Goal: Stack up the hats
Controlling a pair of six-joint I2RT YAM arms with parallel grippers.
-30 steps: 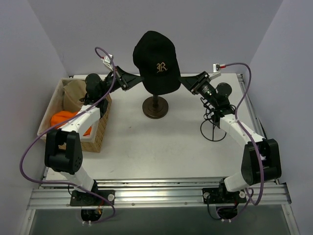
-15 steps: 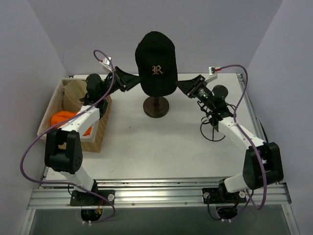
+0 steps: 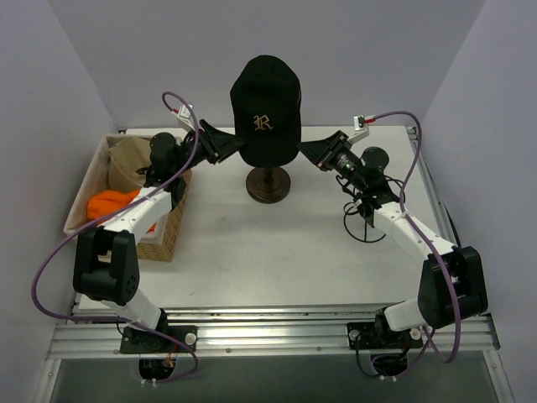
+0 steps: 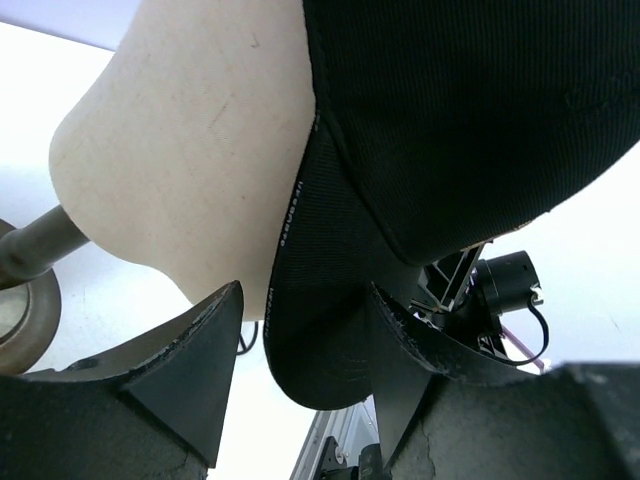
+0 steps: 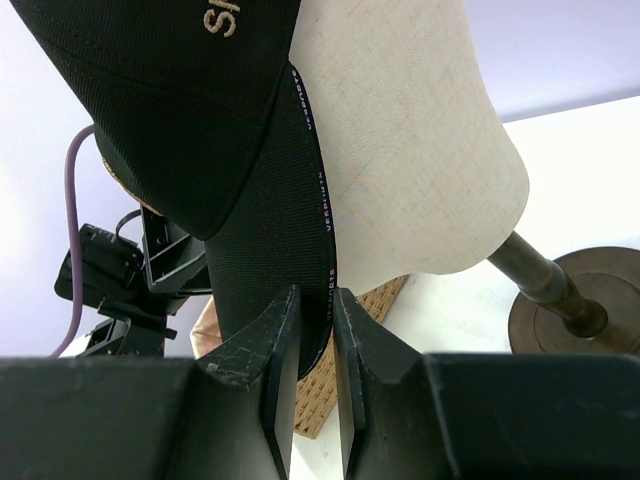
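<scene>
Left gripper [image 4: 305, 300] sits at bottom of frame, jaws spread wide. Black cap [image 4: 470, 110] fills upper right, seated on cream head form [image 4: 180, 160]. Cap's brim [image 4: 320, 230] hangs down into the gap between the fingers [image 4: 185, 365]. Left-side finger is clearly apart from the brim. Right-side finger overlaps the brim, contact unclear. Dark stand [image 4: 35, 245] with round base sits at left edge on white table [image 4: 40, 90]. Dark arm hardware [image 4: 500, 285] with a cable shows beyond the brim.
</scene>
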